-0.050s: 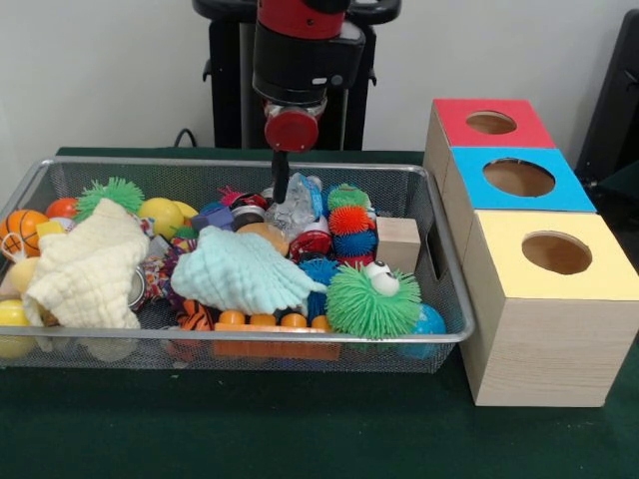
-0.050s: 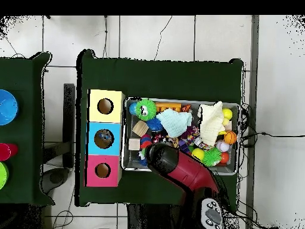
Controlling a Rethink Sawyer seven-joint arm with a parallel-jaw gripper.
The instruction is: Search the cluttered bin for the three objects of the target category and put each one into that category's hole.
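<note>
Wire-mesh bin (image 1: 439,215) w/ fuzzy, spiky toys; gripper (image 1: 281,190) state can't tell.

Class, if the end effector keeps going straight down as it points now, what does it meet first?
Probably the clear crinkled plastic item just below the end effector, near the bin's far side; depth is uncertain.

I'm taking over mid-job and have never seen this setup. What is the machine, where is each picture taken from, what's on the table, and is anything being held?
The machine is a red and black robot arm. One picture faces it across the table; the other looks straight down. Its gripper hangs over the back of a wire bin full of toys, among them a green spiky ball and two cloths. Beside the bin stand three wooden boxes with holes in their tops: red, blue and yellow. I cannot tell whether anything is held.
</note>
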